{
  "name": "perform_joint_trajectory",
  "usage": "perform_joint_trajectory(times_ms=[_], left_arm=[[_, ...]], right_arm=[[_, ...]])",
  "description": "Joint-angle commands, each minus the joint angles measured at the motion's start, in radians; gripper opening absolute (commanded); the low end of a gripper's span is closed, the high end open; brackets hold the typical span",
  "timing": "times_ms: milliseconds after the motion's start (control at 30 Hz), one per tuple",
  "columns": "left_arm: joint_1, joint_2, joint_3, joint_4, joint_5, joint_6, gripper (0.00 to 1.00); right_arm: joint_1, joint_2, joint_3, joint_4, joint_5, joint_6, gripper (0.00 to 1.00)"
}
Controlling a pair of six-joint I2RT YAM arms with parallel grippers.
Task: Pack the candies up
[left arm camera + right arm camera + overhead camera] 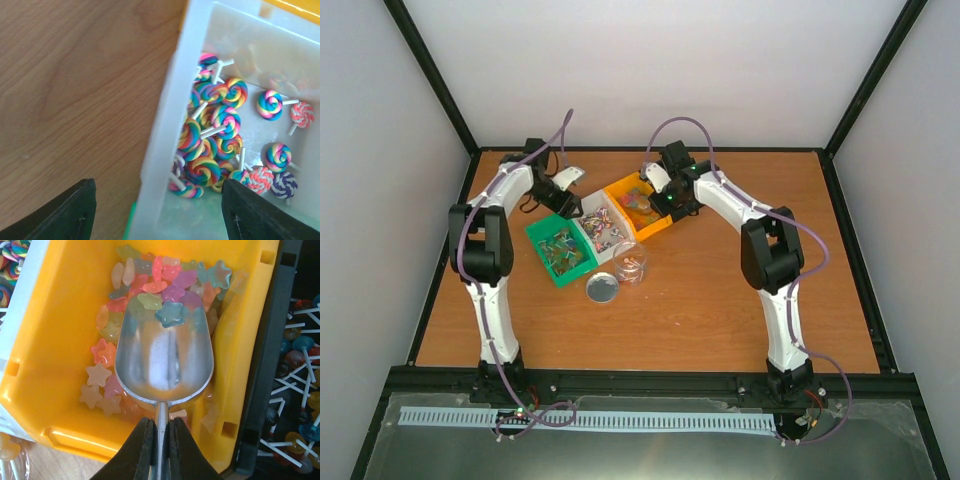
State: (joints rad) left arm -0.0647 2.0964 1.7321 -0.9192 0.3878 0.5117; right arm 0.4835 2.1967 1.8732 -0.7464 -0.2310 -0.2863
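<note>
Jaws of the right gripper (159, 427) are clamped tight on the thin handle of a metal scoop (162, 365), which points toward 12 o'clock in the wrist view. The scoop's bowl lies low inside the yellow bin (60, 340), its front lip pushed against a heap of translucent star candies (150, 287) piled at the bin's 12 o'clock end. One blue star (170, 313) sits on the lip, while the rest of the bowl is bare. More stars lie beside the scoop at 9 o'clock. At 3 o'clock stands a dark bin (260, 365) of round lollipops (302, 345) on white sticks.

On the left gripper (156, 192) the jaws stand wide apart and hold nothing. They straddle the near wall of the white bin (165, 125), one finger (70, 212) above the wooden worktop (75, 90) and the other over the bin's inside. Swirl lollipops (220, 120) lie heaped against that wall, with a few scattered toward 3 o'clock.

From above, a green bin (535, 245) touches the white bin at its 7 o'clock side. A clear jar (632, 263) lies near the white bin at 5 o'clock, its round silver lid (602, 288) just beside it at 7 o'clock.
</note>
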Motion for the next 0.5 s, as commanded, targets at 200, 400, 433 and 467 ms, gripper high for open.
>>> perform_joint_trajectory(times_ms=[200, 400, 433, 467], left_arm=[[-0.083, 0.069, 0.048, -0.065, 0.005, 0.2, 0.44], [-0.09, 0.074, 0.043, -0.064, 0.004, 0.257, 0.33], [-0.09, 0.074, 0.041, -0.066, 0.005, 0.269, 0.33], [-0.09, 0.076, 0.041, -0.066, 0.005, 0.279, 0.32]], right_arm=[[-0.004, 0.083, -0.05, -0.009, 0.009, 0.039, 0.03], [-0.004, 0.097, -0.084, 0.077, -0.063, 0.009, 0.03], [-0.003, 0.092, -0.1, 0.106, -0.075, 0.003, 0.03], [-0.003, 0.087, -0.119, 0.136, -0.092, -0.003, 0.03]])
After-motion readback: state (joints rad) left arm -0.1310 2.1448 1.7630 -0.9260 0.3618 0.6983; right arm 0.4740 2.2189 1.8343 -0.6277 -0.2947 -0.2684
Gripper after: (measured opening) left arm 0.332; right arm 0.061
